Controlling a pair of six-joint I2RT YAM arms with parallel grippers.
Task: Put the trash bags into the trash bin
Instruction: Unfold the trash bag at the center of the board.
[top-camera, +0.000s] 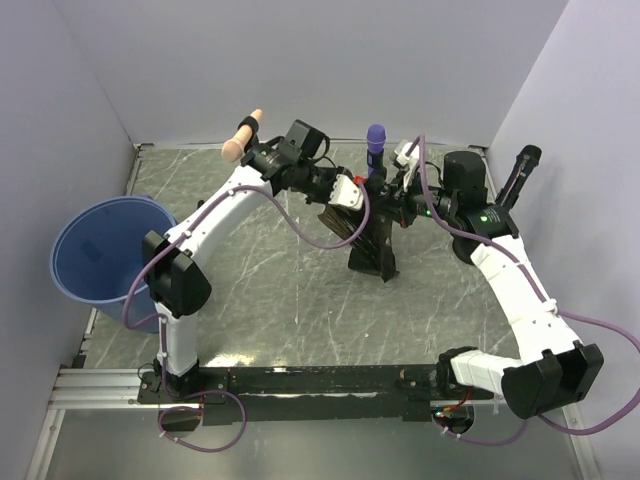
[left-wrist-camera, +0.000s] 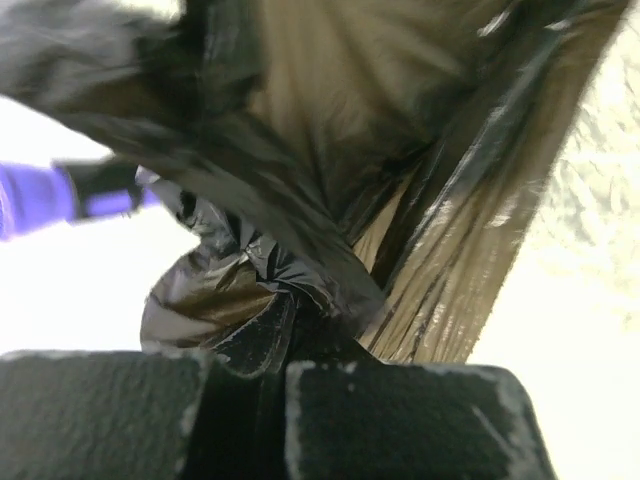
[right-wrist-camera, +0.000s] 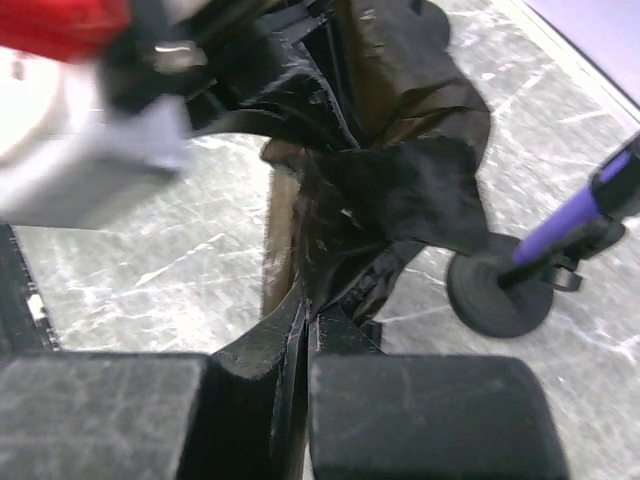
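Two claws, the left claw (left-wrist-camera: 288, 365) and the right claw (right-wrist-camera: 305, 350), are both squeezing the black trash bag (top-camera: 370, 245) mid-bench (top-camera: 280, 300). The trash bin (top-camera: 75, 265) is sitting well apart, leftward, nearer the left arm.

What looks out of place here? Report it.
Both grippers clamp one black trash bag: the left gripper and right gripper from opposite sides, leaving it crumpled mid-table, well apart from the trash bin.
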